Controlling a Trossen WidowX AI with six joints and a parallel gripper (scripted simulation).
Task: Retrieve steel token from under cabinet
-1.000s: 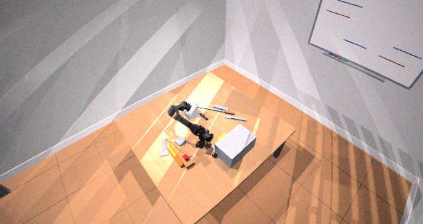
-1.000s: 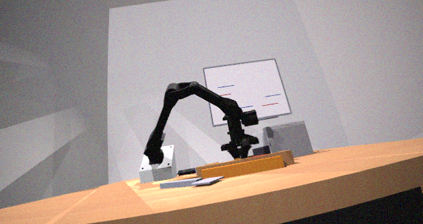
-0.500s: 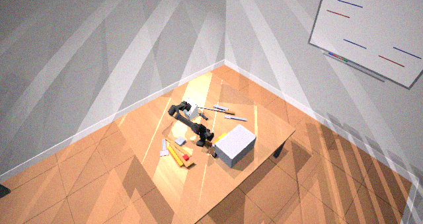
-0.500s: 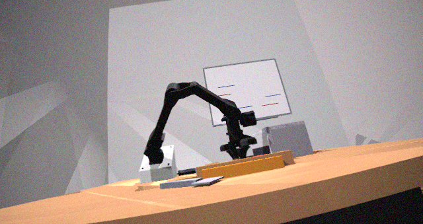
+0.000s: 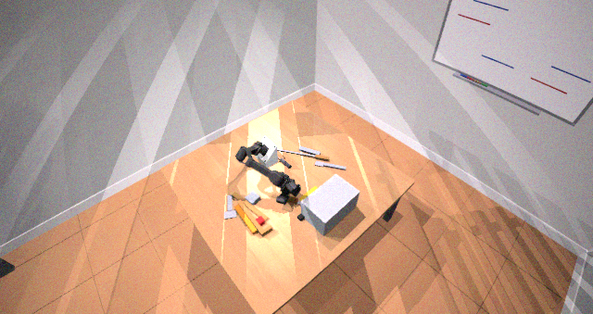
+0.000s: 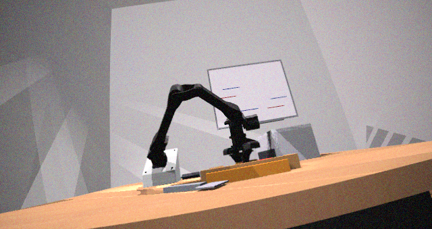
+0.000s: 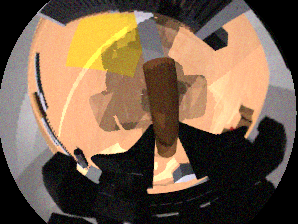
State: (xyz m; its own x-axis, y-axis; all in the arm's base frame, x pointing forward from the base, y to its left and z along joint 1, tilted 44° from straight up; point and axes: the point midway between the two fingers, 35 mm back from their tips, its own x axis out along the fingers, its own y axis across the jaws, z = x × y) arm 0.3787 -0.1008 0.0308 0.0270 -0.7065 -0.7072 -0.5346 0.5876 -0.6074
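Here, from the top, the black fingers (image 5: pixel 282 199) (image 6: pixel 248 155) are near the big grey box-shaped cabinet (image 5: pixel 331 203) (image 6: pixel 298 141). A flat yellow patch (image 5: pixel 309 193) (image 7: pixel 102 42) is beside it.

From the side, the fingers are low, behind a long orange block (image 6: pixel 250 171).

Up close, they are partly open, pinching a round brown wooden handle (image 7: pixel 161 105). I can't tell where the flat steel token is.

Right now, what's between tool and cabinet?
The gripped brown handle's grey blade, in the wrist view, with the yellow patch beside it, also in the top view.
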